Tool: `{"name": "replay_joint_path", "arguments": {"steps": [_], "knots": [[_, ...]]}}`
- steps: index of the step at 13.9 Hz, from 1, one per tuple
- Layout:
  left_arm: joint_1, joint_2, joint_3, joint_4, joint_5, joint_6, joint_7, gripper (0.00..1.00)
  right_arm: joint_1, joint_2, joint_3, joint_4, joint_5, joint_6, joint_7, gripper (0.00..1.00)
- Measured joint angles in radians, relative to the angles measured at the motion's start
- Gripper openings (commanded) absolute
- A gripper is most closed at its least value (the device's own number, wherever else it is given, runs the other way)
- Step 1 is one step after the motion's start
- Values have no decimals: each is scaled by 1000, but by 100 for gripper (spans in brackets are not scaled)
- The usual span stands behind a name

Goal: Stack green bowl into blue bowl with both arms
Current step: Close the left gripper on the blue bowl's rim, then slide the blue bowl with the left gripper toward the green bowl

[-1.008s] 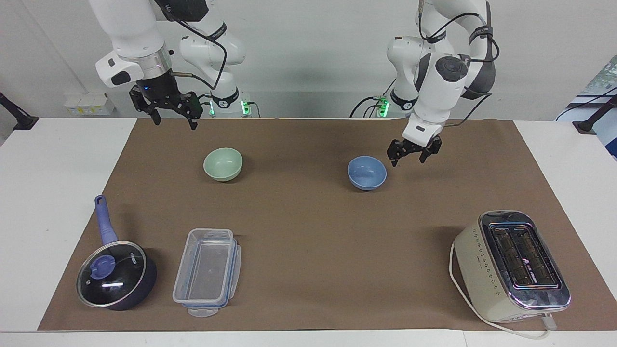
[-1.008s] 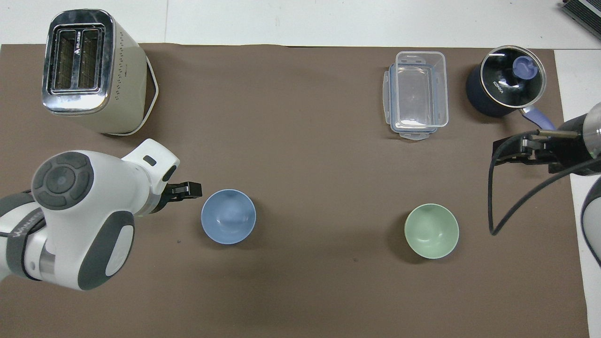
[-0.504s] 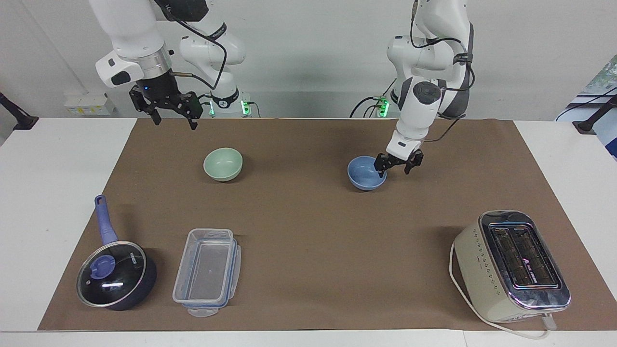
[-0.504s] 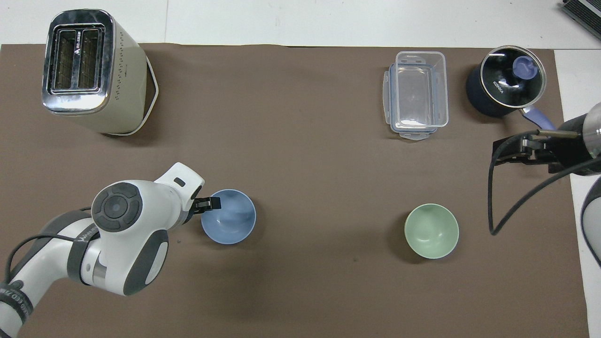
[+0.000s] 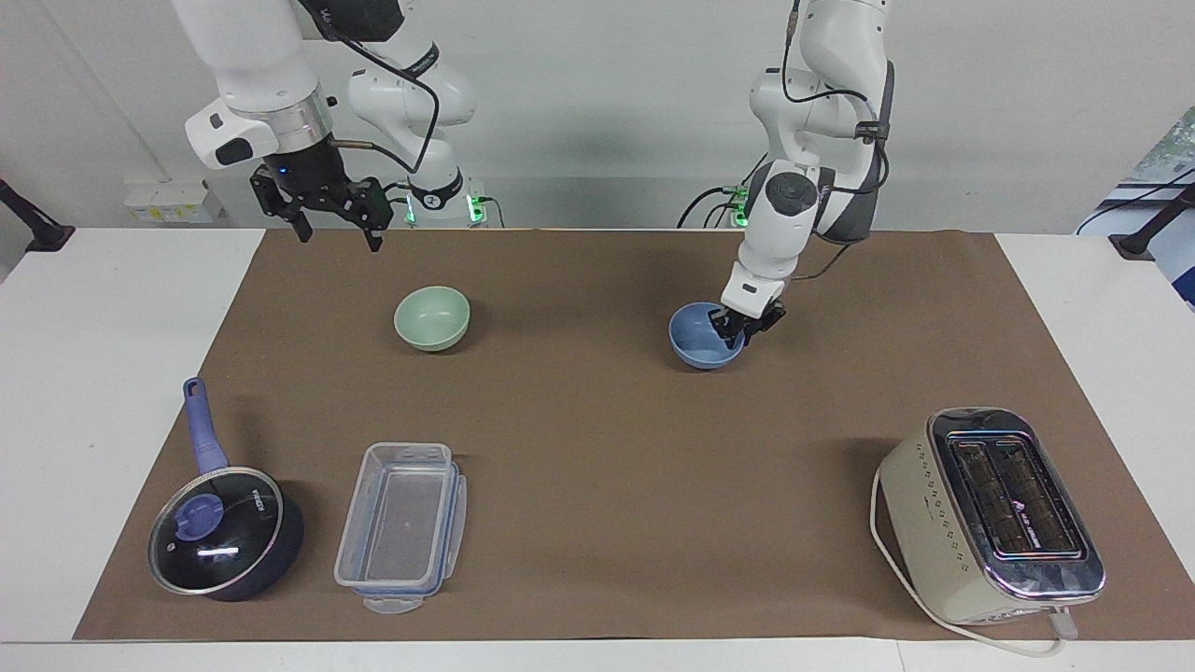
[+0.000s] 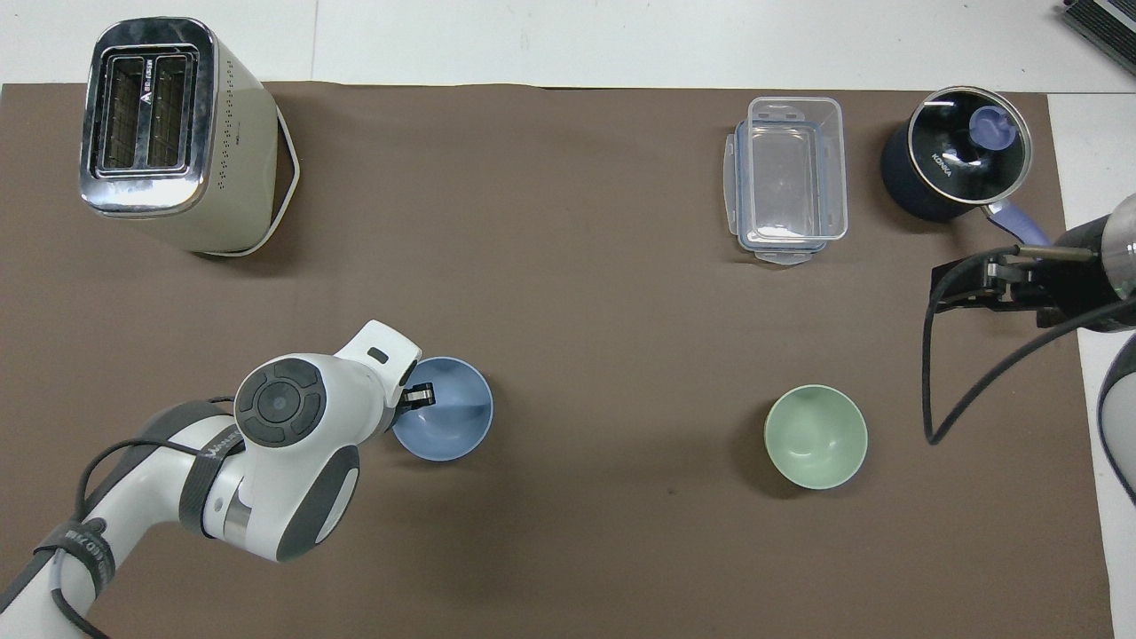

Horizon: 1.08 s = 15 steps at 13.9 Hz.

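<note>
The blue bowl (image 5: 698, 343) (image 6: 451, 424) stands on the brown mat toward the left arm's end. My left gripper (image 5: 735, 329) (image 6: 414, 397) is down at its rim, one finger inside and one outside, still closing on that rim. The green bowl (image 5: 431, 318) (image 6: 816, 436) sits upright and untouched toward the right arm's end, level with the blue one. My right gripper (image 5: 339, 238) (image 6: 939, 288) hangs open and holds nothing, high over the mat's edge at its own end, apart from the green bowl; that arm waits.
A cream toaster (image 5: 994, 513) (image 6: 169, 133) stands farthest from the robots at the left arm's end. A clear plastic container (image 5: 401, 523) (image 6: 788, 177) and a dark blue lidded pot (image 5: 224, 532) (image 6: 954, 164) sit farther out than the green bowl.
My left arm came down from beside the blue bowl onto its rim and the fingers began closing on it. The bowl slid slightly toward the right arm's end. The right arm stayed still.
</note>
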Motion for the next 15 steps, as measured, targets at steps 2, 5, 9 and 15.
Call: {"name": "replay_joint_path", "arguments": {"steps": [2, 5, 9, 15], "knots": [[0, -9, 0, 2, -1, 1, 0, 0, 0, 0, 0, 0, 0, 0, 0, 100], [-1, -11, 1, 7, -1, 1, 1, 0, 0, 0, 0, 0, 0, 0, 0, 100], [-12, -20, 0, 24, -1, 1, -6, 0, 0, 0, 0, 0, 0, 0, 0, 100], [-203, -27, -5, 32, -1, 46, -192, 0, -1, 0, 0, 0, 0, 0, 0, 100]]}}
